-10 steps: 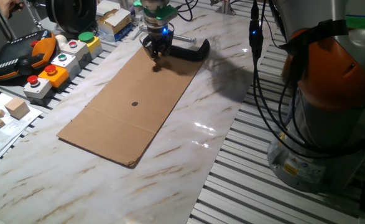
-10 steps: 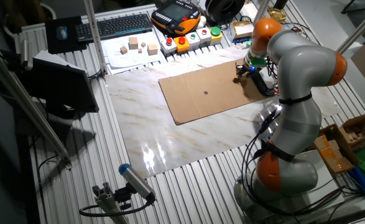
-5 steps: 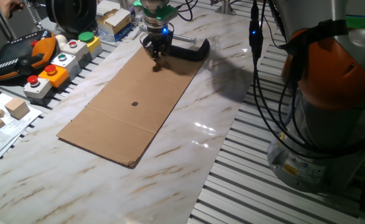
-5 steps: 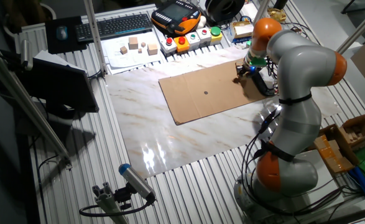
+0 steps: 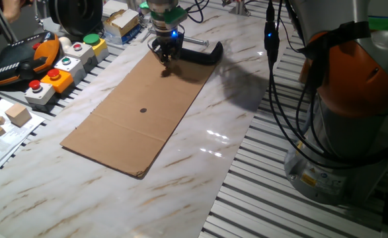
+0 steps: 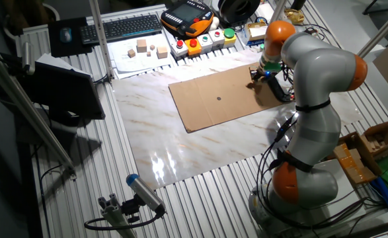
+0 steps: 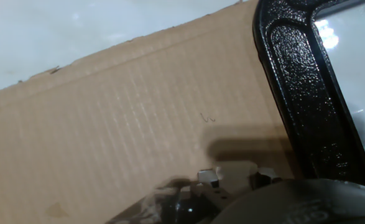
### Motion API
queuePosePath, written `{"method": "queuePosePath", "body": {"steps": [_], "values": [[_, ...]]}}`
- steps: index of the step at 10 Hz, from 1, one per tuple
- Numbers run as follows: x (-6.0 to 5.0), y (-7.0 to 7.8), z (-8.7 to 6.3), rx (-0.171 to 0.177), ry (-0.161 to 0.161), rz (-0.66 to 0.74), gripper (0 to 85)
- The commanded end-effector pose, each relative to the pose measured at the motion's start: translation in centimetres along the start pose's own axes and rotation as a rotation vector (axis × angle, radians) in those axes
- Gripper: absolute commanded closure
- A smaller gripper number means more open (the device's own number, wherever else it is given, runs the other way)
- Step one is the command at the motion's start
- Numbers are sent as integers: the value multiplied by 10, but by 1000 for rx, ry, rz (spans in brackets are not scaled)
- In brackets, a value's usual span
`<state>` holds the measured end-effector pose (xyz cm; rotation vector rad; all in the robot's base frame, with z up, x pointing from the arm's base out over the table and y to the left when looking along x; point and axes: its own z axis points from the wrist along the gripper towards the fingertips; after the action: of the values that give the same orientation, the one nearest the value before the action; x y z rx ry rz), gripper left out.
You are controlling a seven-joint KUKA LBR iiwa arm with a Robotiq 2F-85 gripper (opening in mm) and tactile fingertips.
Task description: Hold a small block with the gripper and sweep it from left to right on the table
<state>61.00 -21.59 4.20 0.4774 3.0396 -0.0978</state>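
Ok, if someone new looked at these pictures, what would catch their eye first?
Probably the big grey-and-orange robot arm bending over the marble table. Its gripper, glowing blue, sits low over the far end of a brown cardboard sheet, beside a black clamp.

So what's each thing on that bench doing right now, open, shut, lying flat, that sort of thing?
gripper: low over the far end of the cardboard; partly closed; holding something or not unclear.
small block: not discernible at the fingertips.
cardboard sheet: lying flat on the table.
black clamp: lying on the cardboard's far edge.
larger wooden cubes: resting on paper, untouched.
button boxes: sitting beside the table, no one pressing them.
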Motion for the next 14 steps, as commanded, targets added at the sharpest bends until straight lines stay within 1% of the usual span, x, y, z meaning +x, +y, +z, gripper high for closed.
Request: {"method": "queuePosePath", "body": {"steps": [1,2,3,5,6,7,9,12,13,14], "values": [[0,0,0,-12,-9,-5,843],[0,0,0,-16,-19,-19,843],[0,0,0,-4,-26,-40,843],[0,0,0,1,-31,-63,843],[0,0,0,-2,-30,-66,843],[0,0,0,-6,-18,-71,843],[0,0,0,-51,24,-77,843],[0,0,0,-69,29,-103,843],[0,0,0,-73,27,-122,843],[0,0,0,-68,16,-148,843]]}}
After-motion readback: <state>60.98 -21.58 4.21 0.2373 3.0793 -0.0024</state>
